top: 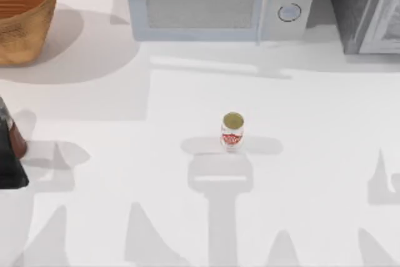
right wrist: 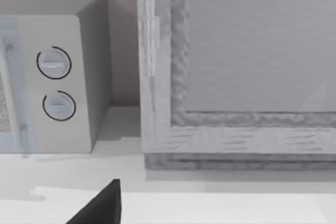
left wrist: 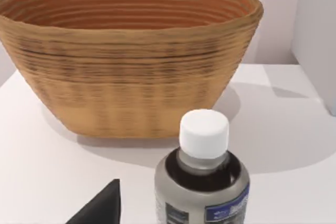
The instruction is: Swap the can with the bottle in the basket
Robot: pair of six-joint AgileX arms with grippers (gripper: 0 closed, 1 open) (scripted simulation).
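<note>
Left hand (top: 11, 154) at the table's left edge grips the bottle (left wrist: 202, 182); can (top: 232, 130) stands mid-table.

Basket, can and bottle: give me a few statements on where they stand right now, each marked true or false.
1. The can stands upright on the table, out in the open. True.
2. The bottle sits inside the basket. False: it is outside the basket, at the table's left edge by the left gripper.
3. The basket is at the table's far left corner. True.
4. The can lies on its side next to the microwave. False: it is upright, well in front of the microwave.
5. The bottle has a white cap. True.
</note>
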